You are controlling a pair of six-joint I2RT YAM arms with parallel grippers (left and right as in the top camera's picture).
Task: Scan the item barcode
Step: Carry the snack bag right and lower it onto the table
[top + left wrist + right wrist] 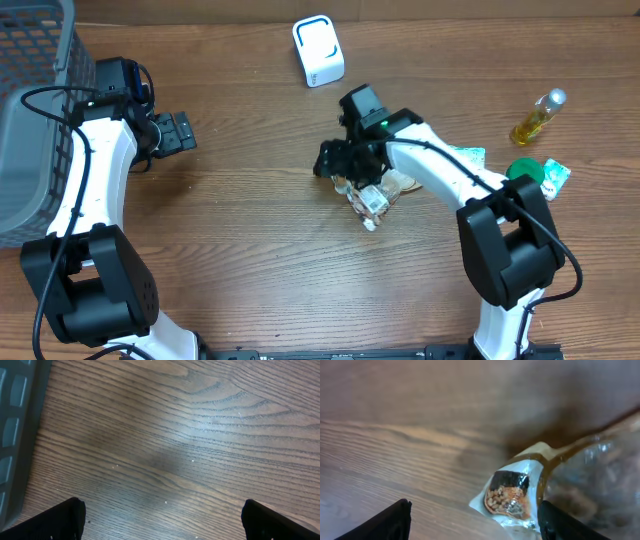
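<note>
The crinkled clear plastic snack packet point(372, 200) lies mid-table on the brown wooden table point(250, 230), just under the right gripper point(347, 178). Its jaws stand apart around the packet's printed corner, which sits close to one finger and clear of the other (nothing pinched yet). A good grasp would centre on that corner before closing, leaving the flat face free; what looks like a white barcode label shows. The long axis seems diagonal, white end toward the near edge. The left gripper point(180, 131) hangs wide and empty.
</note>
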